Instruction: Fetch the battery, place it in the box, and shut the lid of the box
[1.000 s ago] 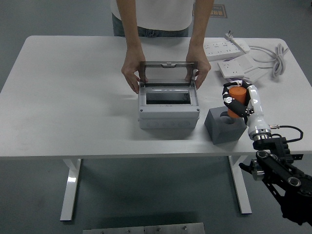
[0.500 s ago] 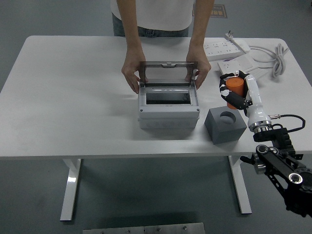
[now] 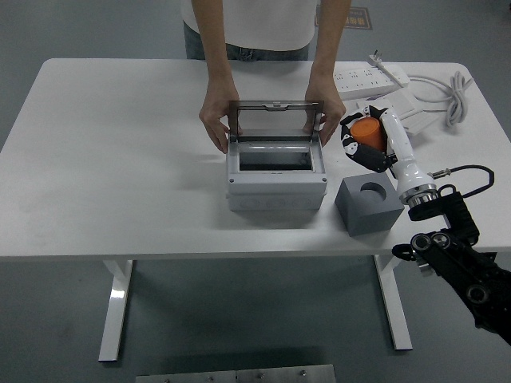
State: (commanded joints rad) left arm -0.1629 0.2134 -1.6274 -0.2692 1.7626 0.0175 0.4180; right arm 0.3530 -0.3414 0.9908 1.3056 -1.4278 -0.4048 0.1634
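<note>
Room: grey floor, with a white table (image 3: 112,159) filling most of the frame.
Box: grey box (image 3: 276,177) sits in the middle of the table, lid (image 3: 273,120) standing up and open.
Person: two hands (image 3: 215,121) at the top middle hold the lid's sides, likely to keep it open.
Battery: orange battery (image 3: 367,132) is up in the air, right of the box, just above the table.
Right robot hand: the robot hand (image 3: 363,142) has its fingers wrapped tight around the battery.
Grey block: block (image 3: 368,205) with a round hole sits lower right, empty, likely the battery's stand.
Power strips: white strips (image 3: 371,78) lie at the upper right.
Left arm: not seen.
Next: I think the battery goes left, over the open box.
</note>
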